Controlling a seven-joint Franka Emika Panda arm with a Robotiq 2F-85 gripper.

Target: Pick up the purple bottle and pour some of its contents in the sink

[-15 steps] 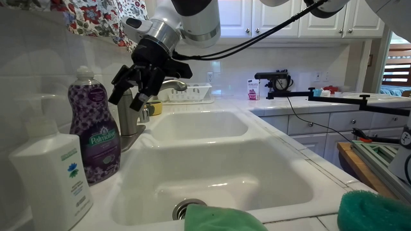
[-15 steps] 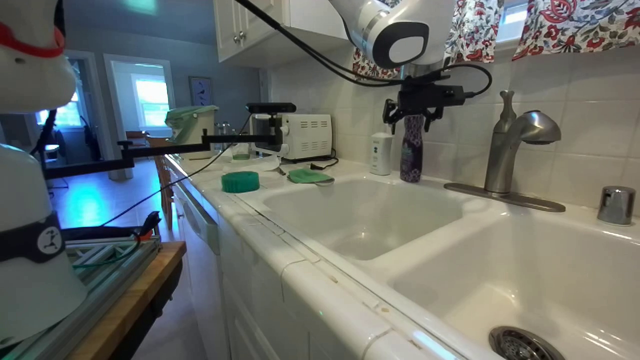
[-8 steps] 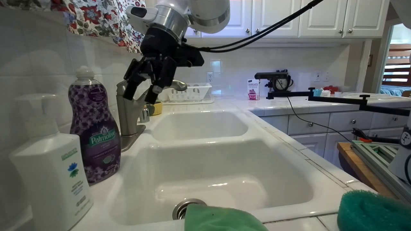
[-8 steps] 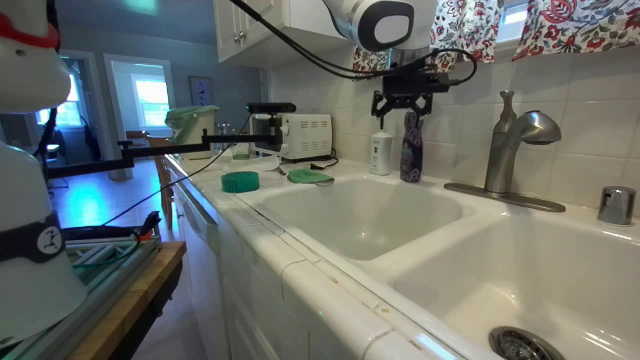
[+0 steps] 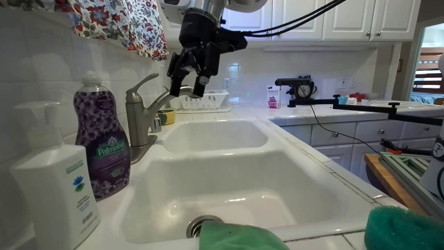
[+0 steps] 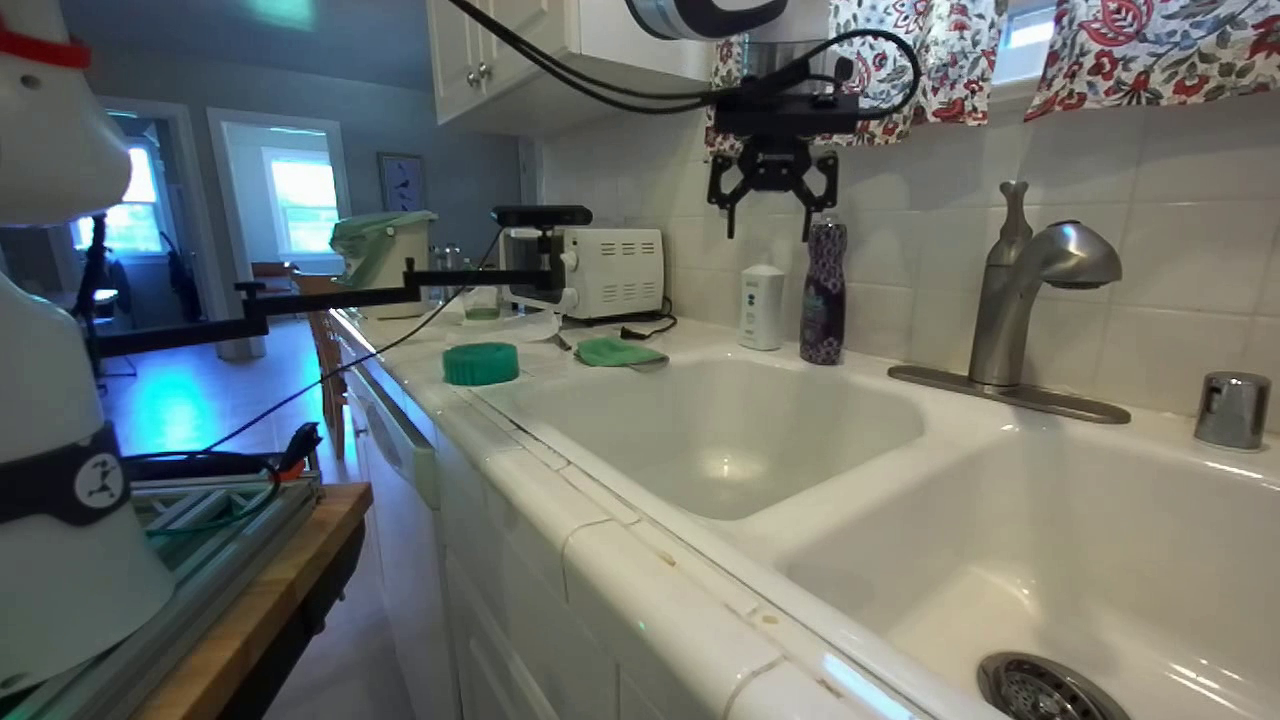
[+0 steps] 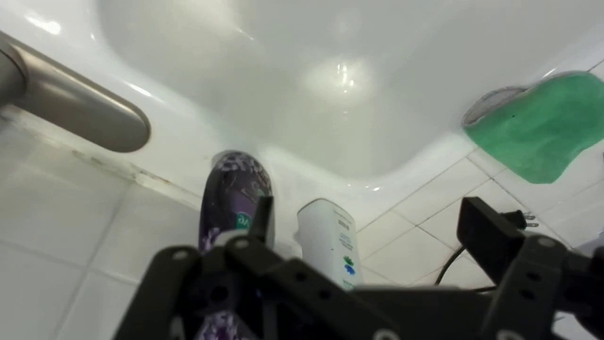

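The purple bottle (image 5: pixel 104 146) stands upright on the sink's back ledge by the wall, cap on. It also shows in an exterior view (image 6: pixel 823 310) and in the wrist view (image 7: pixel 233 184), partly hidden behind one finger. The white sink (image 5: pixel 222 155) has two basins; a metal drain (image 5: pixel 203 222) shows in an exterior view. My gripper (image 6: pixel 769 228) hangs open and empty, pointing down above the sink side of the bottle, higher than most of it. In the wrist view its fingers (image 7: pixel 367 208) are wide apart, with the bottle at the left finger.
A white pump bottle (image 5: pixel 62 194) stands right beside the purple bottle. The grey faucet (image 5: pixel 138 121) rises on the other side of it. A green cloth (image 7: pixel 542 127) and a teal scrubber (image 6: pixel 480 363) lie on the counter. The tiled wall (image 6: pixel 930 240) is close behind.
My gripper has risen and moved away from the wall, out over the sink, and has turned a little. It is open throughout. The bottles have not moved.
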